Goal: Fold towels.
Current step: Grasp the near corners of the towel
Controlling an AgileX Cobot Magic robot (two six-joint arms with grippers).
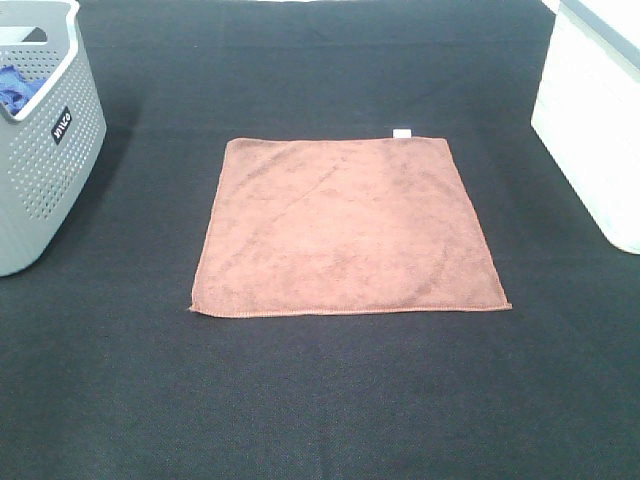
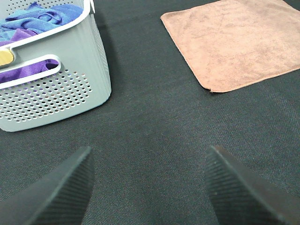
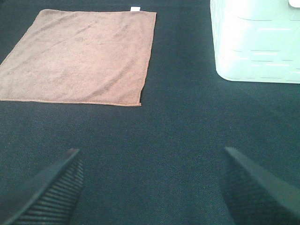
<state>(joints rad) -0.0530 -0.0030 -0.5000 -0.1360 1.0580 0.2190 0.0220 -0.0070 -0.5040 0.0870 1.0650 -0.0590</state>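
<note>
Your towel point(image 1: 348, 228) lies flat and fully spread in the middle of the counter point(image 1: 320, 400), with its tag point(image 1: 401, 133) at the far right corner. Laid out like that, every edge is free to pick.

Left end effector point(image 2: 149, 157) hangs wide open and holds nothing, over bare counter between the basket point(image 2: 70, 79) and the towel's near left corner. Right end effector point(image 3: 151, 157) is also spread wide and empty, off the near right corner, near the white bin point(image 3: 253, 42).

Each one faces its own corner, so I'd judge this is the setup for a two-handed first fold, not yet begun.
</note>
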